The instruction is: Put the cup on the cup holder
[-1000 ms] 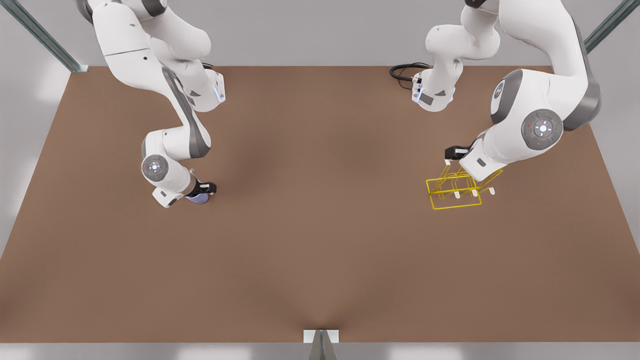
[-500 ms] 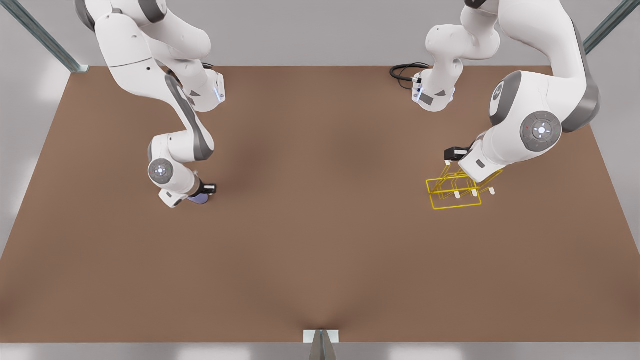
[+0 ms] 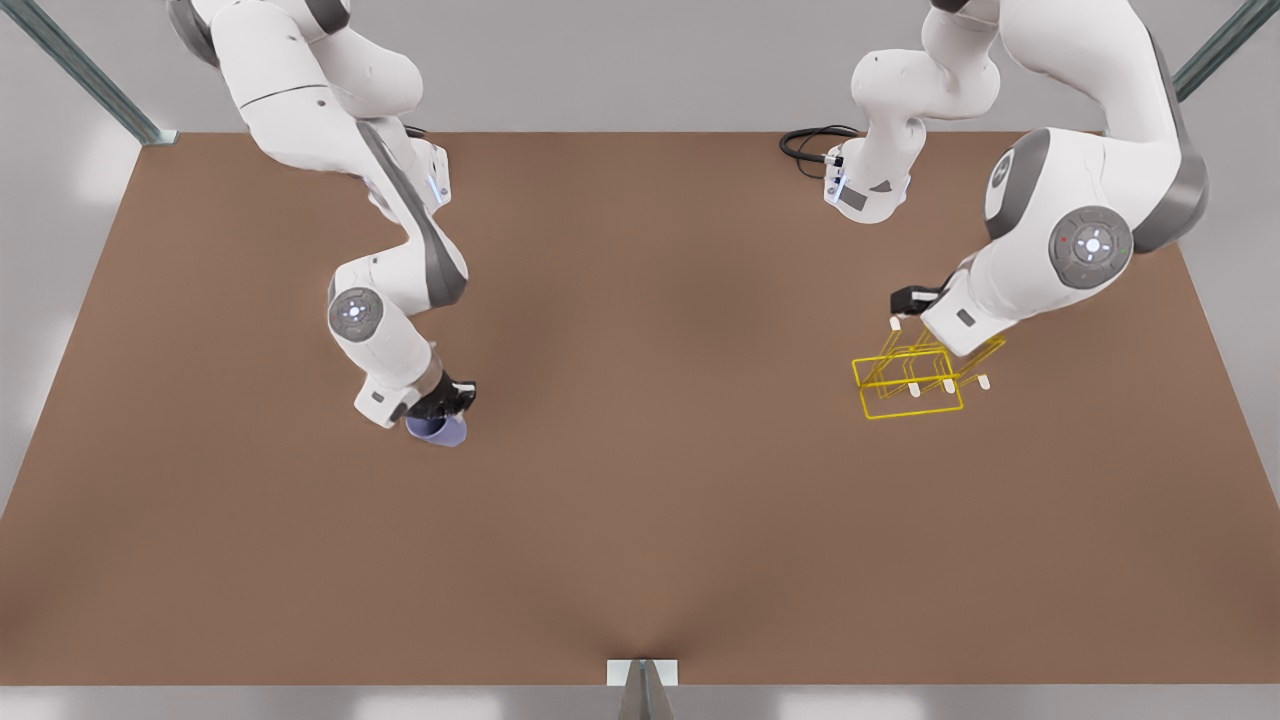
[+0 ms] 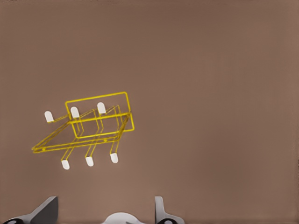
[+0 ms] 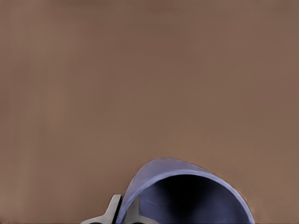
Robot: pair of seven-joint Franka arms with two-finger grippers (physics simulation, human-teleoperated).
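On the front view's left side of the brown table point(image 3: 640, 520), the right gripper point(image 3: 447, 407) carried the cup point(image 3: 437, 429); the fingers were clamped across the cup's wall near the rim, one finger point(image 5: 113, 211) lying outside the wall in the right wrist view, so that the dark open mouth faced toward the wrist. The cup point(image 5: 184, 193) appeared tilted and seemed clear of the table surface, though contact could not be ruled out from these views; a rim grip of this kind left one finger inside the mouth, which could hinder sliding the cup over a prong.

The cup holder point(image 3: 915, 378) stood on the table at the front view's right, well apart from the cup; the task's placement was therefore not yet made, and the transport across the table appeared to be the step in hand.

The left gripper point(image 3: 912, 312) hung just above the rear edge of the cup holder; its fingers point(image 4: 46, 210) stood spread apart and held nothing, the yellow frame point(image 4: 88, 126) and its white-tipped prongs point(image 4: 101, 108) lying clear of them in the left wrist view. This posture was judged to be a waiting or steadying position; the light wire rack could shift under a pushed cup, so an arm stationed beside it would be placed to restrain it.
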